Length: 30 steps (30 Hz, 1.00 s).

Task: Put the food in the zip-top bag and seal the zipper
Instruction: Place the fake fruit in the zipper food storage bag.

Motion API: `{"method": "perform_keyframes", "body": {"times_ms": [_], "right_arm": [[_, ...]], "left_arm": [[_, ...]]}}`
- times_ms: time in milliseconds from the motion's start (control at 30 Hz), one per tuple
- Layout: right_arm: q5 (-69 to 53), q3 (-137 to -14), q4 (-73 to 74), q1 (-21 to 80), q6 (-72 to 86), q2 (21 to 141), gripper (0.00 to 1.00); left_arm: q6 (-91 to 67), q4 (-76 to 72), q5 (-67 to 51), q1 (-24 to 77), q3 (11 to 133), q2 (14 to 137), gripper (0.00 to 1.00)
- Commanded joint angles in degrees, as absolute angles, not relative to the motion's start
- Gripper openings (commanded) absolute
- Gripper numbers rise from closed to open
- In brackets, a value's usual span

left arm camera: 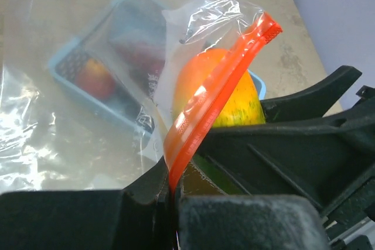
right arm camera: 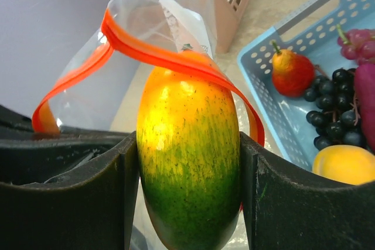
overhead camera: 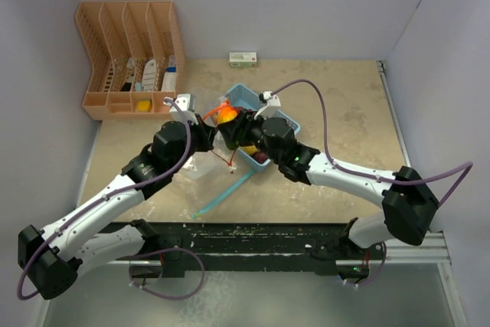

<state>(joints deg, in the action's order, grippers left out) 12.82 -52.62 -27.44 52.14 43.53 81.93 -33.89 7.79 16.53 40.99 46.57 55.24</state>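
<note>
I see the mango (right arm camera: pixel 187 150) between my right fingers (right arm camera: pixel 293 203) at the bag (right arm camera: pixel 158 21) mouth; my left fingers (left arm camera: pixel 252 221) pinch the bag's rim. The basket (overhead camera: pixel 241 92) sits just right of them, the rack (overhead camera: pixel 130 51) back left on the table (overhead camera: pixel 344 97).

Mango (right arm camera: pixel 187 162) bottom cut by frame edge; basket (left arm camera: pixel 58 65) contents blurred behind bag (left arm camera: pixel 35 115).

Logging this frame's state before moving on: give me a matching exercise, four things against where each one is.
Things:
1 mango
2 orange zipper strip
3 dark grapes
4 white bottles

Places:
A in the blue basket
B pinched by the left fingers
C in the orange rack
D gripped between the right fingers

Pairs: 1-D, 2-B, 3-A, 4-C
</note>
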Motion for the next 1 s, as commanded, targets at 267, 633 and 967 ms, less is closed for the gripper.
{"method": "perform_keyframes", "body": {"times_ms": [267, 633, 967], "right_arm": [[23.8, -66.9, -17.1, 54.5, 42.5, 86.4, 0.16], [29.0, -65.2, -3.6, 57.5, 40.8, 87.0, 0.74], [26.3, -64.1, -3.0, 57.5, 37.4, 81.4, 0.92]], "left_arm": [[-39.3, -0.8, 9.0, 41.4, 46.6, 59.0, 0.0], [-40.5, -1.5, 11.0, 41.3, 45.0, 59.8, 0.0], [-40.7, -1.9, 11.4, 41.3, 44.8, 61.9, 0.0]]}}
